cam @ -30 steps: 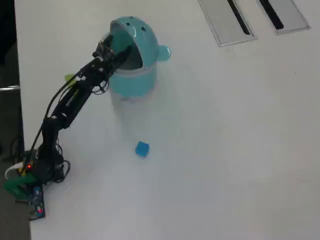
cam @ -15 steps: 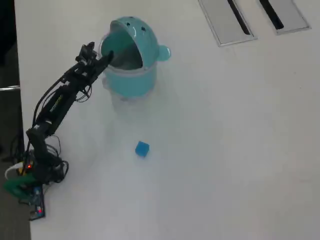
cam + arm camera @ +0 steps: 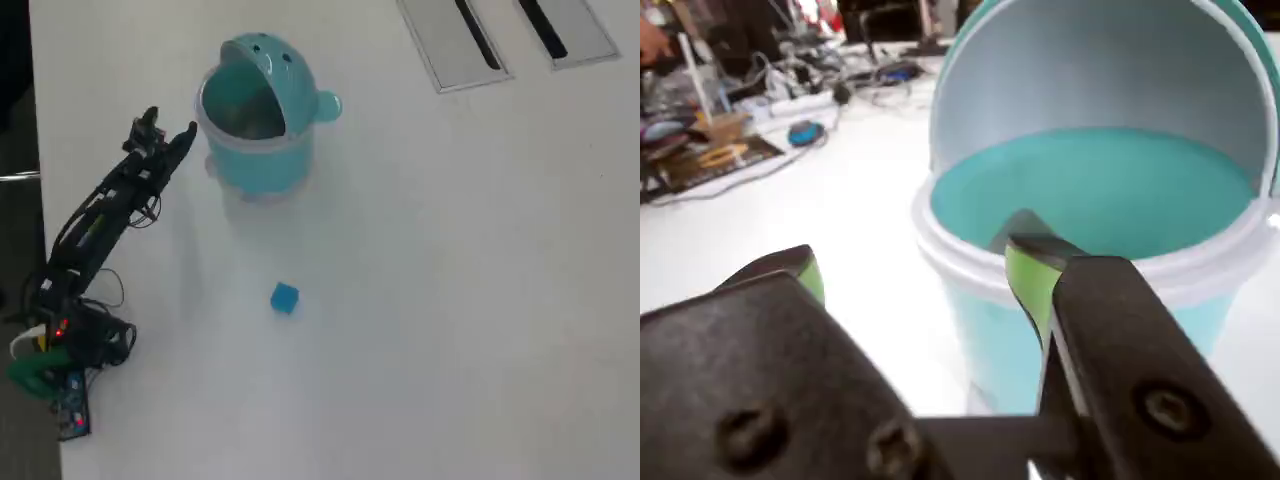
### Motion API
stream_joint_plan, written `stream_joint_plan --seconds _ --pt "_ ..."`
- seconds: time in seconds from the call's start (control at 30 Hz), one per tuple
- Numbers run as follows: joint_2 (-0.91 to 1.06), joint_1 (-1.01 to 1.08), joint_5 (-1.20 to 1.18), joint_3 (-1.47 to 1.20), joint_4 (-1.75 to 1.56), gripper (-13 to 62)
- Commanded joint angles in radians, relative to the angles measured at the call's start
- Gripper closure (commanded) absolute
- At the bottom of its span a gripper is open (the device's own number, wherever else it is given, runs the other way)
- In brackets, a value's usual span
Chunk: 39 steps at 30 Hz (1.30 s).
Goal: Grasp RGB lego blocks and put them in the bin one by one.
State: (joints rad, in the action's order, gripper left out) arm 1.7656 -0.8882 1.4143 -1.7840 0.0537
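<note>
The teal bin (image 3: pixel 258 172) stands at the upper middle of the overhead view, its domed lid (image 3: pixel 268 58) swung back and its mouth showing. My gripper (image 3: pixel 170 124) hangs just left of the bin, outside it. It is open, with nothing between its green-padded fingers. In the wrist view the gripper (image 3: pixel 915 262) faces the bin's white rim (image 3: pixel 940 245) from close by, and its right finger (image 3: pixel 1030 280) overlaps the rim. One blue lego block (image 3: pixel 284 297) lies alone on the white table, well below the bin.
Two grey slotted panels (image 3: pixel 455 40) (image 3: pixel 560 28) sit in the table at the top right. The arm's base and its circuit board (image 3: pixel 62 375) are at the table's left edge. Cables and clutter (image 3: pixel 740 90) lie far behind the bin in the wrist view.
The arm has drawn back leftward out of the bin's mouth, and the gripper now hangs beside the bin. The blue block has not moved.
</note>
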Motion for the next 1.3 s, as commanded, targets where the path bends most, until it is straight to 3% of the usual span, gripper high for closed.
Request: stream_joint_plan --seconds 0.0,0.5,0.97,1.27 --pt "0.061 -0.026 0.008 0.021 -0.095 16.4" --pt "0.161 -0.141 0.021 -0.242 -0.239 16.5" --pt "0.126 -0.331 0.044 -0.399 -0.239 16.4" --pt "0.032 -0.348 0.161 -0.368 -0.202 17.3"
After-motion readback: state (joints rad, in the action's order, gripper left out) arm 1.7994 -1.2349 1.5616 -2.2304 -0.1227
